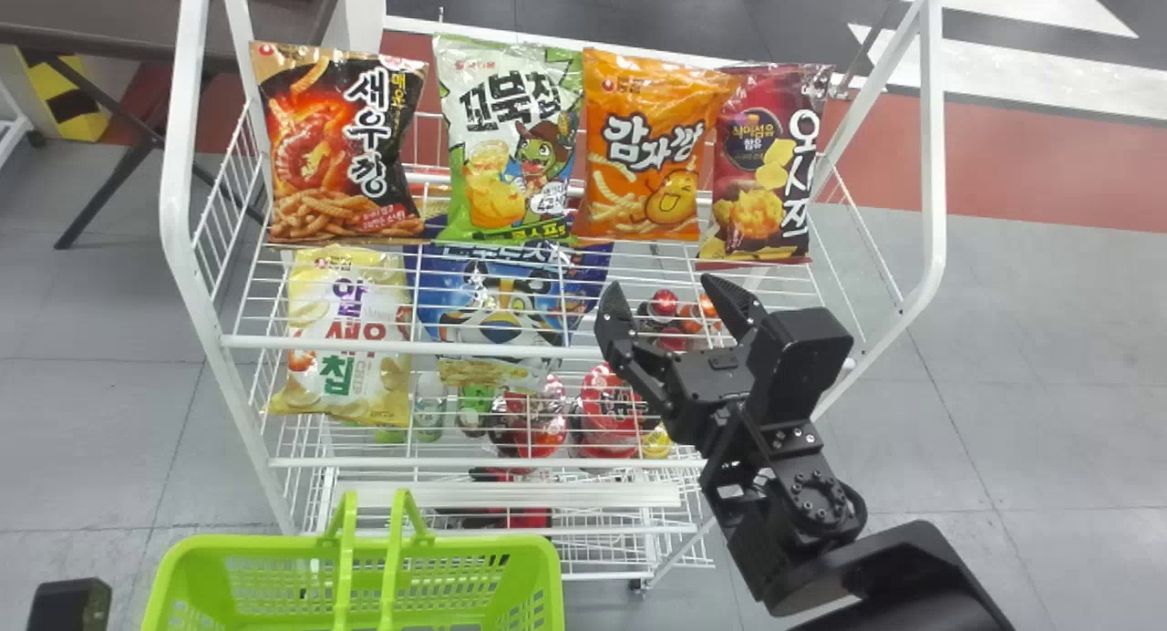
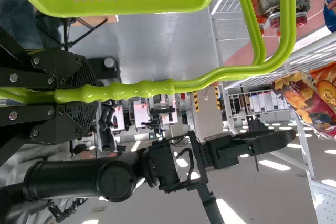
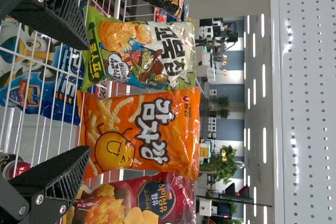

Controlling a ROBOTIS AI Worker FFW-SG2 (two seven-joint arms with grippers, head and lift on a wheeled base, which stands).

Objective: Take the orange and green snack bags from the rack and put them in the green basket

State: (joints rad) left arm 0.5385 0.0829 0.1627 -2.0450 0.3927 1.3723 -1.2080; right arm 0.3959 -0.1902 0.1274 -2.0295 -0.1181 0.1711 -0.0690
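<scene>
The orange bag point(image 1: 645, 148) and the green bag point(image 1: 511, 143) stand side by side on the rack's top shelf. Just in front of and below the orange bag is my right gripper point(image 1: 664, 292), open and holding nothing. In the right wrist view, the orange bag point(image 3: 139, 132) and green bag point(image 3: 142, 53) lie beyond the open right gripper point(image 3: 87, 98). The green basket point(image 1: 356, 544) is at the bottom left of the head view, with part of my left gripper point(image 1: 71, 604) beside it. In the left wrist view my left gripper point(image 2: 92, 95) is shut on the basket's handle point(image 2: 142, 91).
A black bag point(image 1: 342, 148) and a dark red bag point(image 1: 766, 161) flank the two bags. On the shelf below are a yellow bag point(image 1: 346, 335) and a blue bag point(image 1: 506, 294). White posts point(image 1: 932, 157) frame the rack; a dark table point(image 1: 82, 11) stands back left.
</scene>
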